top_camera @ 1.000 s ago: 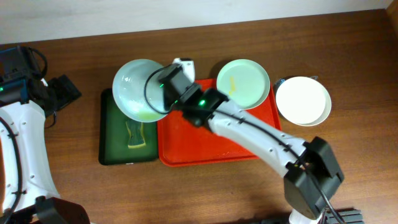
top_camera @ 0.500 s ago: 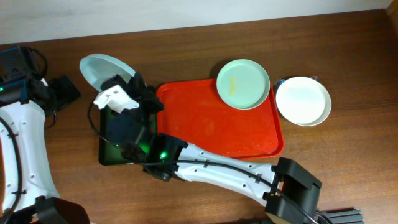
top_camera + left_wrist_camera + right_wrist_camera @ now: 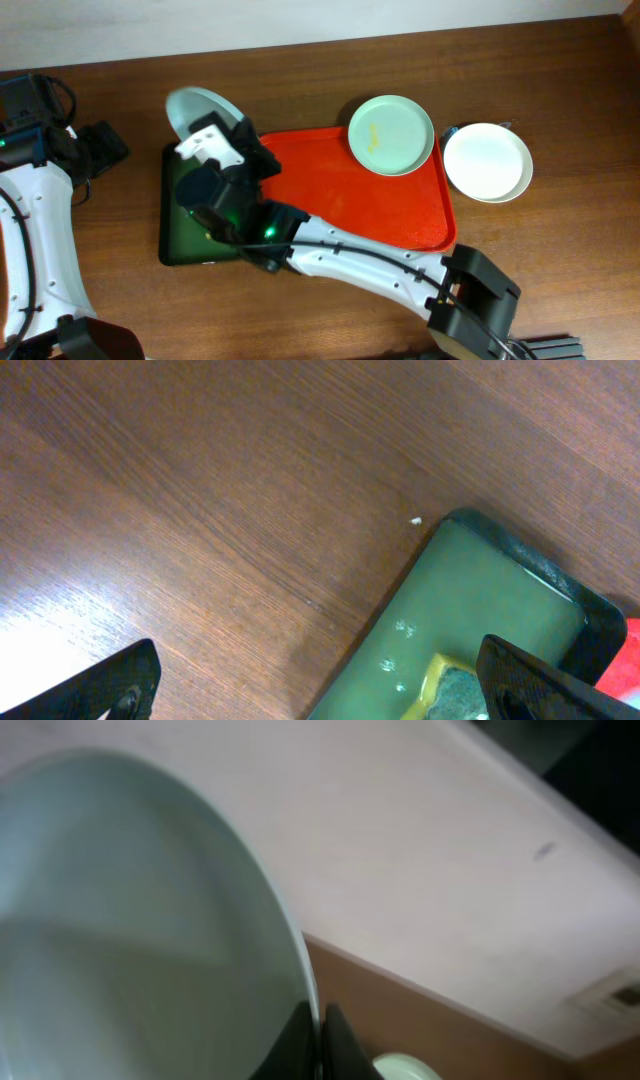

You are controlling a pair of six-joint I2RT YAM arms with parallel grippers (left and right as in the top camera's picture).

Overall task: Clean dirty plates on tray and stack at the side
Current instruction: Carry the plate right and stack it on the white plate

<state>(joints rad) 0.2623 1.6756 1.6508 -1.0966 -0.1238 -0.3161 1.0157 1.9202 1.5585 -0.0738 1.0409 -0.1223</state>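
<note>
The right pincer (image 3: 216,128) is pinching the rim of one mint plate (image 3: 192,106) and holds it steeply tilted above the far end of the green tray (image 3: 180,245). In the right wrist view the fingers (image 3: 322,1038) are pressed on the thin edge of this plate (image 3: 120,930), so the grip is narrow and I judge the plate can swing or slip if the arm turns fast. I think the plate is brought here because the green tray is the washing place: in it lies something that looks like a sponge (image 3: 455,690), and whatever comes off the plate falls into this tray and not on the desk (image 3: 560,80). The left pincer (image 3: 320,682) is spread wide and empty, near the corner of the green tray, perhaps ready to take the sponge. The second mint plate (image 3: 391,134), with a yellow smear, rests at the far right corner of the red tray (image 3: 350,210) and is not yet cleaned. The white plate (image 3: 487,162) lies on the desk just beside the red tray, probably as the start of the stack.
</note>
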